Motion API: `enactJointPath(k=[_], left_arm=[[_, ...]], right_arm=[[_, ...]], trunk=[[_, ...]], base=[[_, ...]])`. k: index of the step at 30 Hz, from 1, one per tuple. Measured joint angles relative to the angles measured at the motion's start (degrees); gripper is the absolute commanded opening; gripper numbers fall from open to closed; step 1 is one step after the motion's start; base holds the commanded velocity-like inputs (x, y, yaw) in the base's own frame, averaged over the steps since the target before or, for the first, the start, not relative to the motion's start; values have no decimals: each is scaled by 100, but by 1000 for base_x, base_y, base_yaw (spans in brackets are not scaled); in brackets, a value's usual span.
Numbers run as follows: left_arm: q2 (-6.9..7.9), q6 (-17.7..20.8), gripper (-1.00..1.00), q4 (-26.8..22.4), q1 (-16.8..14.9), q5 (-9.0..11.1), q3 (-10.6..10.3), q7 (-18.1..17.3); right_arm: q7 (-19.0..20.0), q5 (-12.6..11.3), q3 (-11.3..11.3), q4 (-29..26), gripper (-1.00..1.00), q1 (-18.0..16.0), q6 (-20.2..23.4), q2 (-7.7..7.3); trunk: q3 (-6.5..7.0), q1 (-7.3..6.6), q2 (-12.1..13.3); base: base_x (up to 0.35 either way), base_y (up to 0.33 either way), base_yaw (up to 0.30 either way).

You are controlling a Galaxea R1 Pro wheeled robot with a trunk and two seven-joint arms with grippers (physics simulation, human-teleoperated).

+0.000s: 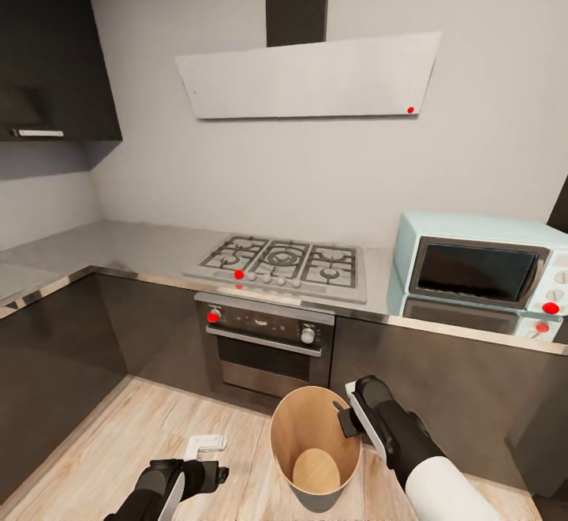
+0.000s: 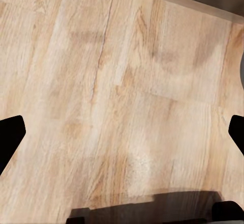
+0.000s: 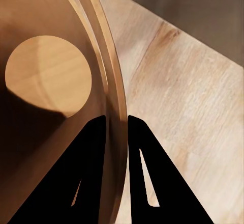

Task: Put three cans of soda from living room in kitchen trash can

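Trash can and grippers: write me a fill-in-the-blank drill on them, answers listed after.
1. The right gripper is shut on the bin's ____.
2. The bin holds ____ cans.
3. The left gripper hangs open over the wood ____.
4. Behind the bin, under the stove, is the ____.

Missing words: rim; no; floor; oven

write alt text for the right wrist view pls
The right gripper pinches the rim of the trash can, one finger inside and one outside. Its tan interior and round bottom look empty; light wood floor lies beyond.
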Motion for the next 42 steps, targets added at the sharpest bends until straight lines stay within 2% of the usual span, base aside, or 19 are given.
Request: enactJointPath(k=[12,19,42], left_arm=[[0,-6,100,2,0,0,0,0],[0,-7,100,-23,4,0,0,0],[2,-5,100,-16,9,0,0,0]], right_arm=[[0,-12,1,0,-100,0,4,4],[-6,-8,0,0,-100,0,1,-3],[-12,0,0,0,-100,0,-1,-2]], trunk=[[200,-264,481],[200,-264,483],[612,-769,1404]], base=[[0,0,0],[0,0,0],[0,0,0]])
